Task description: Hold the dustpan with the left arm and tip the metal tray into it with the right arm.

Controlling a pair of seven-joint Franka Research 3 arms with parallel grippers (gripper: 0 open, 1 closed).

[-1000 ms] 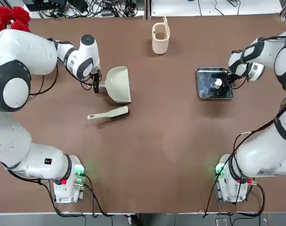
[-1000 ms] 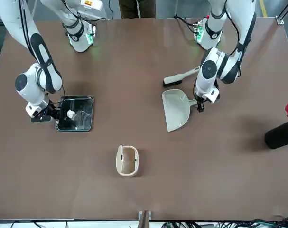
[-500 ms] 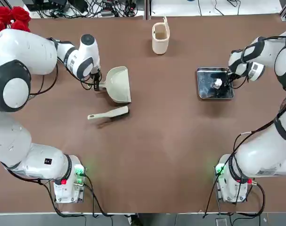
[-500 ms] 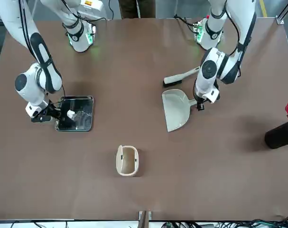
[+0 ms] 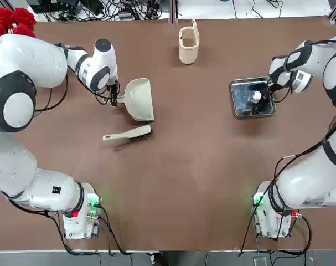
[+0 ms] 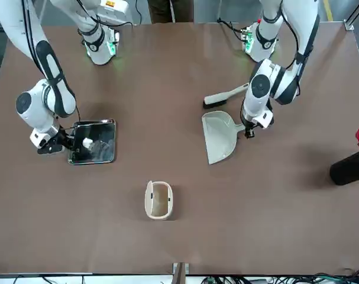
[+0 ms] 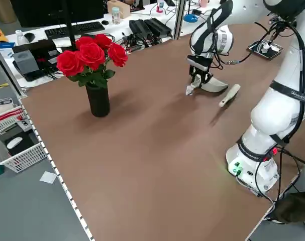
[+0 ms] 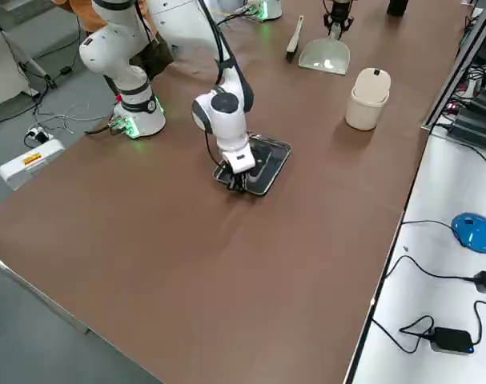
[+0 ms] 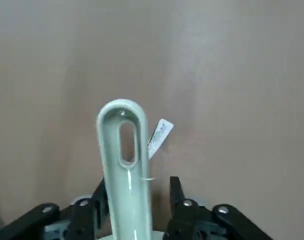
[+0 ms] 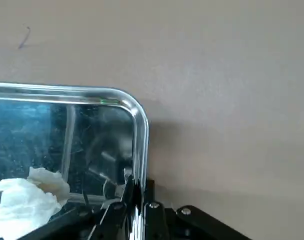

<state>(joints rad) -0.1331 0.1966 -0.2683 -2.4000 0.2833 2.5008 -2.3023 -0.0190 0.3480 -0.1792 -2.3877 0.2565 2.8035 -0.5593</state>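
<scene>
Steel rim of the metal tray (image 10: 139, 131) pinched in my right gripper (image 10: 134, 202) for tipping; my left gripper (image 9: 136, 197) is still closing around the dustpan (image 5: 139, 98) handle, to steady it.

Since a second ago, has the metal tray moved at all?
Yes. In the top view the metal tray has turned slightly and its gripped edge has shifted a little toward the table's far edge, with the right gripper shut on its rim.
</scene>
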